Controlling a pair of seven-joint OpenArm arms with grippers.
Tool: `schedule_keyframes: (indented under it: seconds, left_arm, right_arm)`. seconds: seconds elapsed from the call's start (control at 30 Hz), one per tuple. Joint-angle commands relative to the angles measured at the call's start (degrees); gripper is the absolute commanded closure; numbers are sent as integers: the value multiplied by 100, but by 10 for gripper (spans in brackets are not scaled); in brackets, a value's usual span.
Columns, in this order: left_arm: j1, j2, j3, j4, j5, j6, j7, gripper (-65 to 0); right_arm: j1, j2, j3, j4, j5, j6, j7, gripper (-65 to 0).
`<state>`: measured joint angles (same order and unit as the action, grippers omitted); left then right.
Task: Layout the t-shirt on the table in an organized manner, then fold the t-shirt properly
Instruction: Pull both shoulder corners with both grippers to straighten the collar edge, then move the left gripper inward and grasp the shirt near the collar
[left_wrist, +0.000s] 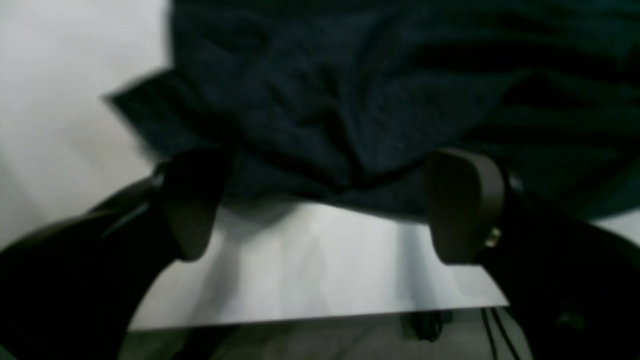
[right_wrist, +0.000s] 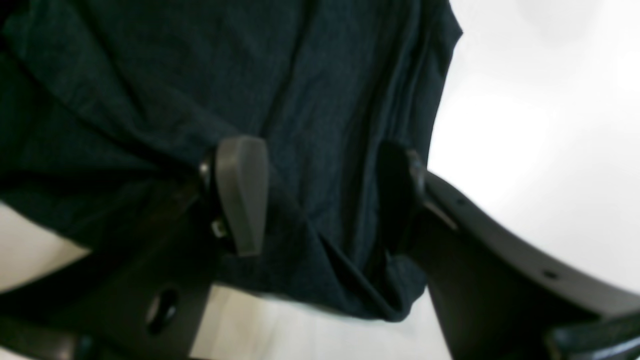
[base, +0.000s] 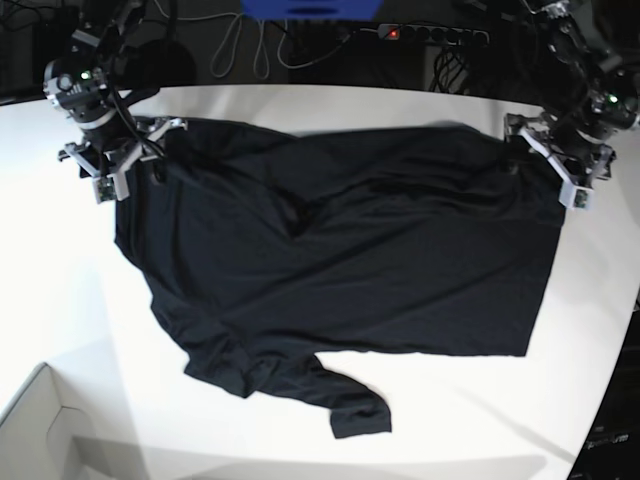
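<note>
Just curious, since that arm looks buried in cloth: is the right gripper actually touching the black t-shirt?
Not touching. In the right wrist view the right gripper stands open, with the t-shirt lying on the table below its fingers and nothing between them.

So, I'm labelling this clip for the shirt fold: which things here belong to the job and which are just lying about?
Part of the job:
- t-shirt, spread out, still wrinkled
- table
- left gripper, jaws open
- right gripper, jaws open

Just lying about:
- white box corner
- power strip and cables behind the table
- blue object
</note>
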<state>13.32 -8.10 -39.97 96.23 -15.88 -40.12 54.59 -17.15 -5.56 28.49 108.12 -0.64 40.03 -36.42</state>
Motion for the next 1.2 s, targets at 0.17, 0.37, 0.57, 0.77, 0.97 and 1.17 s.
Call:
schedule_keyframes:
  seconds: [0.17, 0.37, 0.57, 0.77, 0.97, 1.17]
  left_arm:
    - [-290, -83, -61, -431, -78, 12, -153, -624]
    - [-686, -188, -69, -871, -78, 12, -162, -624]
    - [-1424, -170, -69, -994, -78, 12, -101, -624]
    - [-1767, -144, -69, -968, -113, 12, 75, -624]
    - [-1213, -47, -52, 105, -131, 12, 805, -624]
    - [-273, 401, 449, 993, -131, 12, 770, -624]
  right_arm:
    - [-13, 24, 12, 112, 95, -3, 113, -351]
    - [-57, 24, 12, 103, 95, -3, 139, -351]
    - [-57, 24, 12, 94, 95, -3, 139, -351]
    - [-66, 24, 12, 85, 95, -3, 139, -351]
    - [-250, 42, -40, 182, 78, -3, 157, -354]
    - [-435, 104, -700, 507, 78, -3, 157, -354]
